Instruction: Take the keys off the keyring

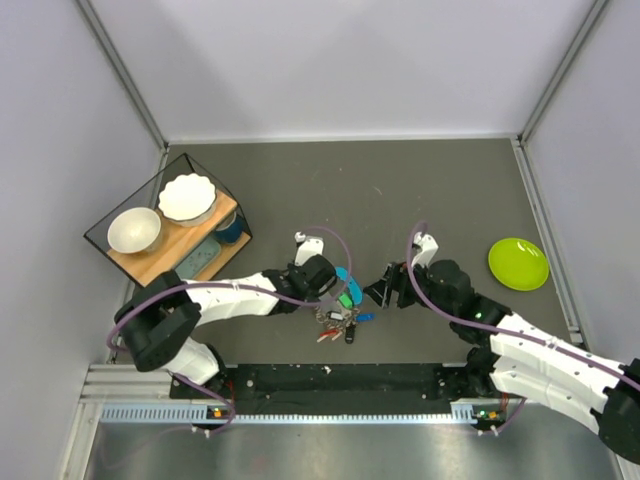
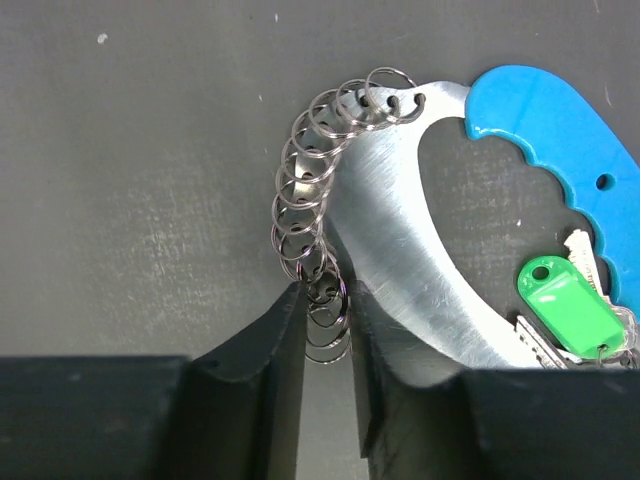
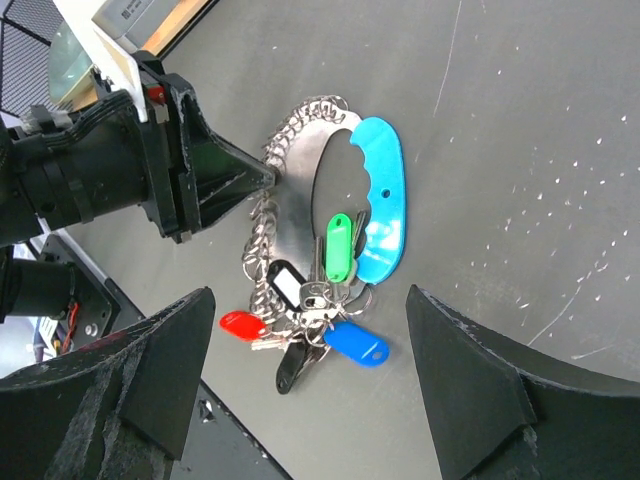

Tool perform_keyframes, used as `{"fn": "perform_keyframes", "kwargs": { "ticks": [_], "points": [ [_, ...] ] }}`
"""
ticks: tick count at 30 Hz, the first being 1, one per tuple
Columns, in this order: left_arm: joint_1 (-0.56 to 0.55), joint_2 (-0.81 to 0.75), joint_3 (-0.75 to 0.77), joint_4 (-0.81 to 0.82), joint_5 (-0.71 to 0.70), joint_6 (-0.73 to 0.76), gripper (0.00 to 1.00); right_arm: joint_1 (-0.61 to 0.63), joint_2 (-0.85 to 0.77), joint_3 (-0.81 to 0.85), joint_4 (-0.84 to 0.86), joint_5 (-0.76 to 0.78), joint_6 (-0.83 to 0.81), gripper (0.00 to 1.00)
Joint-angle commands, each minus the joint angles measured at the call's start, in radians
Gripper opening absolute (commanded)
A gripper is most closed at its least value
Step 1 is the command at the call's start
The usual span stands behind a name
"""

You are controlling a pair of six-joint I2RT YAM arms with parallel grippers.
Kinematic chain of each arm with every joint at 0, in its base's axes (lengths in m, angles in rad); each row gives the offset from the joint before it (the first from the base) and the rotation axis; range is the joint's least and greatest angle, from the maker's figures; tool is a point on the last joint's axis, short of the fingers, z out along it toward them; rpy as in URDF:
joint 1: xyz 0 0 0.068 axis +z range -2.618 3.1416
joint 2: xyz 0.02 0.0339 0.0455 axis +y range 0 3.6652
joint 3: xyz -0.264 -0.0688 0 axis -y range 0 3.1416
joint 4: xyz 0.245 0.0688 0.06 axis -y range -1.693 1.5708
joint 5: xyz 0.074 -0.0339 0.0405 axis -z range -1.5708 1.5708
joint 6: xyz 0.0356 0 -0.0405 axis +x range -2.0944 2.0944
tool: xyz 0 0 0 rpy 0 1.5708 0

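Note:
The keys (image 3: 318, 300) lie bunched on the dark table, with green (image 3: 340, 248), blue (image 3: 357, 343), red (image 3: 240, 324) and black (image 3: 290, 368) tags. The thin keyring (image 3: 362, 300) threads their heads. A chain of small rings (image 2: 300, 205) joins them to a curved silver piece with a cyan handle (image 2: 550, 130). My left gripper (image 2: 327, 300) is shut on the chain's middle, low over the table (image 1: 330, 290). My right gripper (image 3: 310, 298) is wide open and empty, hovering over the bunch; in the top view it (image 1: 383, 289) is just right of the keys (image 1: 340, 318).
A lime-green plate (image 1: 518, 264) lies at the right. A wire-framed wooden shelf (image 1: 215, 225) holding two white bowls stands at the back left. White walls close the table's back and sides.

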Motion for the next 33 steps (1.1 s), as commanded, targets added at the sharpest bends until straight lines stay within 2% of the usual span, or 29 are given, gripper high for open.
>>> {"fn": "perform_keyframes", "kwargs": {
  "ticks": [1, 2, 4, 10, 14, 18, 22, 25, 29, 33],
  "points": [
    [-0.005, 0.031, 0.029, 0.004, 0.023, 0.002, 0.21, -0.003, -0.012, -0.029, 0.049, 0.006, 0.019, 0.78],
    [-0.005, 0.032, 0.035, 0.004, 0.03, 0.006, 0.1, -0.004, -0.012, -0.032, 0.055, 0.005, 0.022, 0.79],
    [-0.005, 0.031, 0.043, -0.002, 0.053, 0.011, 0.0, -0.004, -0.013, -0.046, 0.074, 0.0, 0.034, 0.78],
    [-0.005, -0.056, 0.037, -0.004, 0.102, 0.017, 0.0, -0.004, -0.019, -0.13, 0.236, -0.037, 0.094, 0.8],
    [-0.005, -0.155, -0.016, 0.071, 0.164, 0.054, 0.0, -0.004, -0.019, -0.167, 0.307, -0.04, 0.1, 0.86],
    [-0.005, -0.279, -0.101, 0.186, 0.227, 0.088, 0.0, -0.004, -0.022, -0.174, 0.308, -0.046, 0.108, 0.89],
    [-0.005, -0.385, -0.126, 0.187, 0.219, 0.081, 0.0, -0.004, -0.022, -0.184, 0.333, -0.098, 0.094, 0.91],
    [-0.005, -0.405, -0.106, 0.142, 0.21, 0.08, 0.0, -0.003, -0.026, -0.172, 0.338, -0.141, 0.03, 0.89],
    [-0.005, -0.416, -0.087, 0.133, 0.23, 0.084, 0.0, -0.003, -0.035, -0.128, 0.259, -0.126, -0.052, 0.86],
    [-0.005, -0.448, -0.115, 0.197, 0.267, 0.117, 0.0, -0.004, -0.05, -0.144, 0.333, -0.173, -0.05, 0.86]
  ]
}}
